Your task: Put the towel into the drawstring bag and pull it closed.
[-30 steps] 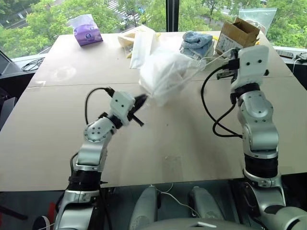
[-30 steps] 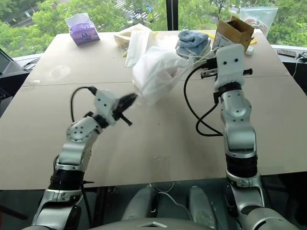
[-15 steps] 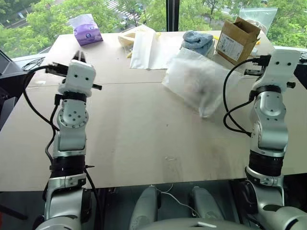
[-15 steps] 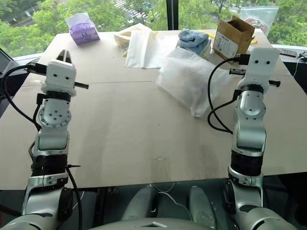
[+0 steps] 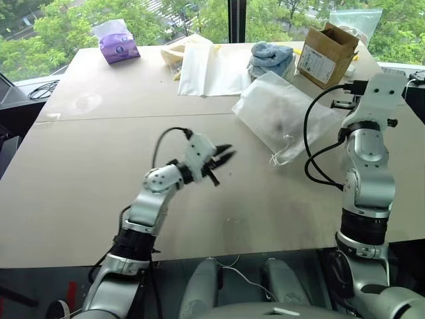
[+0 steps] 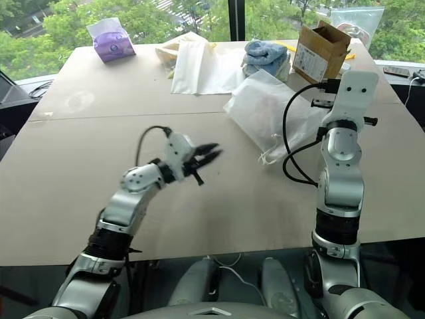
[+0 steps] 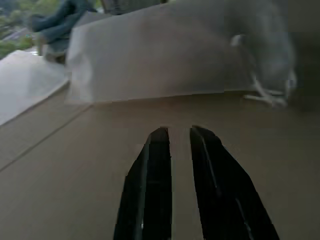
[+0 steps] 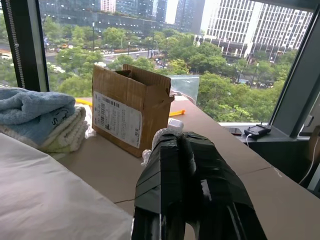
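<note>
The white drawstring bag (image 5: 282, 113) lies flat on the table right of centre, slightly bulged, its mouth toward me and its white cords (image 5: 282, 157) curled on the wood in front of it. The towel is in view. My left gripper (image 5: 226, 153) hovers low over the table a short way left of the cords, pointing at the bag, open with nothing between its fingers (image 7: 157, 165). My right gripper (image 8: 181, 137) is raised to the right of the bag, pointing up and away, shut. A small white bit shows at its tips; I cannot tell whether it is held.
Behind the bag stand an open cardboard box (image 5: 327, 48) and a stack of blue and pale towels (image 5: 272, 58). A flat white bag (image 5: 212, 70) and cream bags (image 5: 178, 53) lie at the back centre, a purple tissue pack (image 5: 119, 46) at the back left.
The bag hung stretched between both grippers, then dropped onto the table. My left arm swung up and left, then came back low toward the cords with its fingers open. My right arm shifted right.
</note>
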Controlling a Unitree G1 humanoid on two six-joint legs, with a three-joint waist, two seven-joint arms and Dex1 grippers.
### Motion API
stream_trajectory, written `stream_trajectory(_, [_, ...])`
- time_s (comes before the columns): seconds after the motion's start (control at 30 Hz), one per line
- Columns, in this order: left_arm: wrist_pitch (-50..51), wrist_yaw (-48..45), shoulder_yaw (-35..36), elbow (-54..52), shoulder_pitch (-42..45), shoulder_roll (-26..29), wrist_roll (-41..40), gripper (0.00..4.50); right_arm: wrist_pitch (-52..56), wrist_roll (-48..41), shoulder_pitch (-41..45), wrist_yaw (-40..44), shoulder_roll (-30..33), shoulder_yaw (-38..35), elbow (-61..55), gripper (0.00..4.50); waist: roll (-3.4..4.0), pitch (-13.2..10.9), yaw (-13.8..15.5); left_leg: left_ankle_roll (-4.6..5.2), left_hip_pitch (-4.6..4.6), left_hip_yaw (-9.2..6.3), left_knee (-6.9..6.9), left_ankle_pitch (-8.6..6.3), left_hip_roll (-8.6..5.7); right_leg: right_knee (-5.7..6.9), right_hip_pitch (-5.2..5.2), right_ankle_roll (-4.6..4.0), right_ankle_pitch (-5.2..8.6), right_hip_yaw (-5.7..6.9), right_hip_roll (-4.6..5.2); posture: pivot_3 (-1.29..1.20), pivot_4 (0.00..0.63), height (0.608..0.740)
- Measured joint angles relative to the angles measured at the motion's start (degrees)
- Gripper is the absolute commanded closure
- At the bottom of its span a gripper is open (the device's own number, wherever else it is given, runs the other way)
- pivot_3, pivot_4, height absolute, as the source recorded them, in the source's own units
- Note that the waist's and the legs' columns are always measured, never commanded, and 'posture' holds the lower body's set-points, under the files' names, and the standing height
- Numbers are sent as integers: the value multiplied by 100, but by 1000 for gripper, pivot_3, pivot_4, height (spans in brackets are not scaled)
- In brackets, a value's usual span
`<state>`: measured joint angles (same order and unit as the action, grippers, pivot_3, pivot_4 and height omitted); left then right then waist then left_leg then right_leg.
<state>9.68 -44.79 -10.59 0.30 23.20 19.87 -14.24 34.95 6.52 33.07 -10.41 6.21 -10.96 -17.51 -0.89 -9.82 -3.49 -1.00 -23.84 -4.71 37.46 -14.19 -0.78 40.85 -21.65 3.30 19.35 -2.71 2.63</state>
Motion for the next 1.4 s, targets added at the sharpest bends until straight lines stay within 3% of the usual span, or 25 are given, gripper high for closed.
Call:
stream_trajectory(0.03, [209,7,-95,4,141,-214,-78,1829,1,-8,0,14,-4,41,0,4500,0,0,-21,0,0,0,2,1,-1,1,1,0,0,-1,-2,0,150,740])
stream_trajectory(0.2, [320,584,-271,890,1064,-1518,69,1829,5,-33,-10,99,-38,186,-21,4500,2,3,-10,6,1,-2,19,2,-8,1,14,1,-1,1,3,0,150,740])
stream_trajectory(0.3, [69,787,-366,1438,1463,-1888,301,1829,7,-54,-20,128,-91,323,-40,4500,1,4,-52,5,1,3,14,2,-10,0,13,1,0,-3,2,0,150,740])
stream_trajectory(0.5, [-752,1414,-308,3310,2140,-2305,874,1829,10,-49,-40,121,-94,324,-81,4500,2,4,-43,5,2,3,9,3,-11,-2,10,1,0,-3,3,0,150,740])
stream_trajectory(0.63, [-1031,1785,-75,3902,2392,-2402,975,1829,12,-45,-61,119,-96,349,-168,4500,2,4,-39,4,0,0,9,3,-10,-1,7,1,0,-1,4,0,150,740])
stream_trajectory(0.93, [-1226,1508,127,4784,2548,-2650,961,1829,21,-18,-139,94,-98,340,-223,4500,2,5,-11,4,0,-1,9,3,-12,-2,7,1,0,1,4,0,150,740])
stream_trajectory(1.03, [-1249,1315,121,4808,2579,-2693,961,2591,21,-14,-138,89,-98,331,-225,4500,2,5,-13,4,0,0,9,3,-11,-2,7,1,0,0,4,0,150,740])
stream_trajectory(1.17, [-1259,1236,150,4835,2580,-2701,961,4347,21,-11,-139,83,-98,325,-244,4500,2,5,-18,4,0,-1,9,4,-11,-2,7,1,0,0,4,0,150,740])
stream_trajectory(1.4, [-1325,1519,493,4989,2618,-2677,951,4437,28,-13,-139,85,-98,322,-251,4500,2,5,-19,4,0,-1,9,4,-10,-2,7,1,0,0,5,0,150,740])
